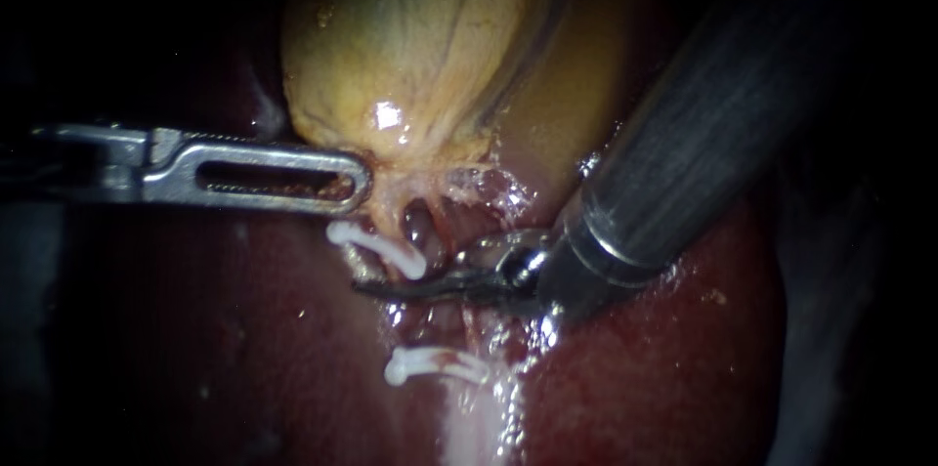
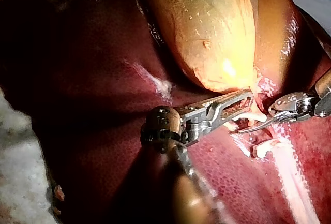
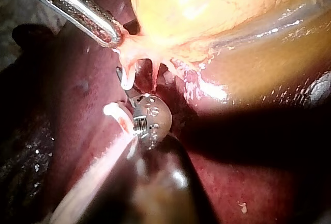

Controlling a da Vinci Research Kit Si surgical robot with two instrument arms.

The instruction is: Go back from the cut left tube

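The yellow gallbladder (image 1: 420,46) lies on the dark red liver (image 1: 244,349). My left instrument (image 1: 363,181), with slotted jaws, is shut on the gallbladder's lower edge, also seen in the right wrist view (image 3: 116,36). Below it the left tube is parted, with one white clip (image 1: 376,249) on the upper stump and another clip (image 1: 430,365) on the lower stump. My right instrument (image 1: 363,288) has thin curved dark blades. They lie together, holding nothing, in the gap between the two clips. Its tip (image 2: 243,130) sits just under the left instrument's jaws (image 2: 248,99).
The right instrument's thick shaft (image 1: 703,124) crosses the right half of the endoscope view above the liver. A pale strand (image 1: 469,427) runs down from the lower clip. Thin tissue strands (image 3: 155,71) hang from the gallbladder's neck. Wet tissue glistens beside the blades.
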